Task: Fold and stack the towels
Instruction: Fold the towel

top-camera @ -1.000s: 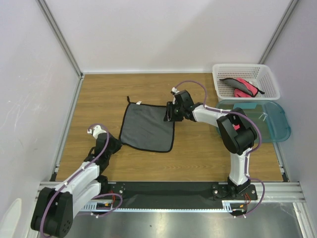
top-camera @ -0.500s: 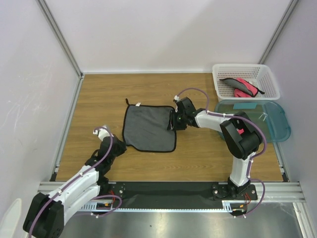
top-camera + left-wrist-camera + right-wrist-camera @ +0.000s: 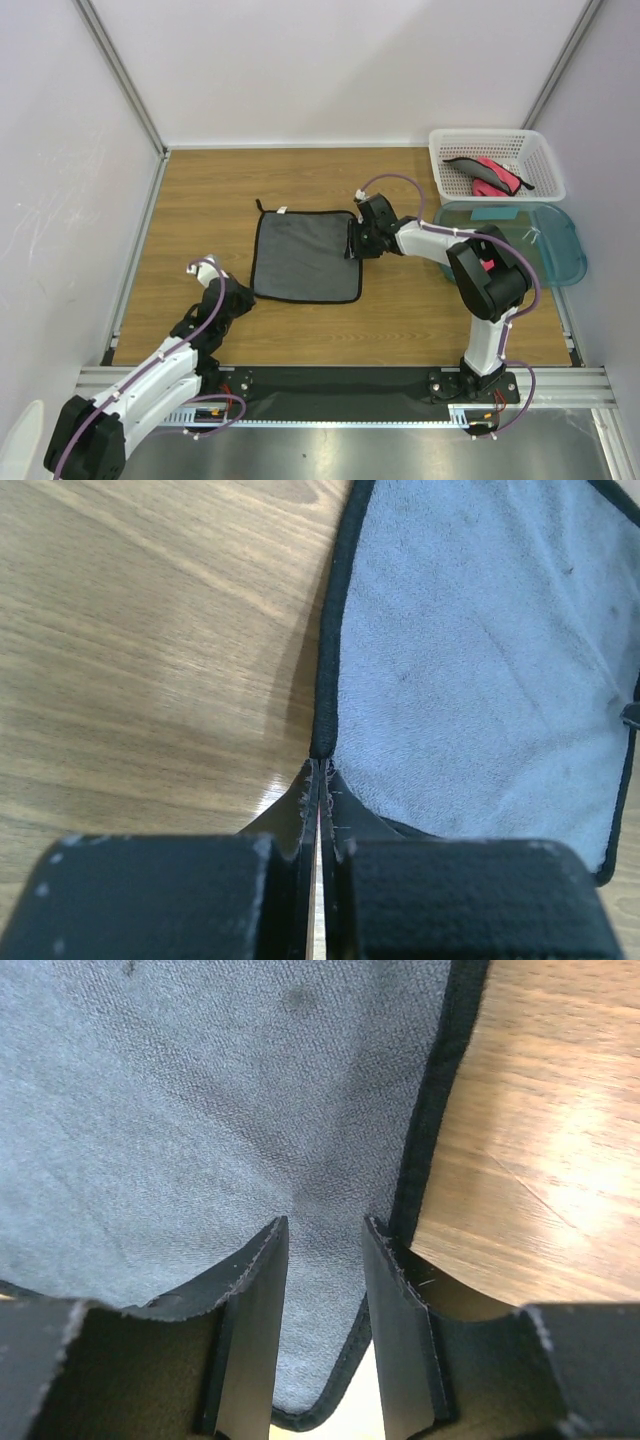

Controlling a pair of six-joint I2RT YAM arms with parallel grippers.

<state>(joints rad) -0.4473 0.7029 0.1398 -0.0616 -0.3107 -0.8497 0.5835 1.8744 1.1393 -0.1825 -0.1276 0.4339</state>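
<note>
Two grippers on one towel (image 3: 305,257), and that grey, black-hemmed sheet lies spread flat on the table (image 3: 200,200). At the towel's near-left corner your left gripper (image 3: 320,765) is clamped tight, fingers pressed together with the hem running straight into the tips. Across on the towel's right edge, toward its far corner, your right gripper (image 3: 325,1230) is down on the cloth. Its fingers (image 3: 250,1310) stand apart, grey fabric fills the gap, and the hem sits just beside one finger. Right of the towel and farther back, well apart from it, is the basket (image 3: 480,133), with pink towels (image 3: 487,180) crumpled inside; how many, you can't tell. Right of the towel and nearer than the basket sits the tub (image 3: 560,250).
</note>
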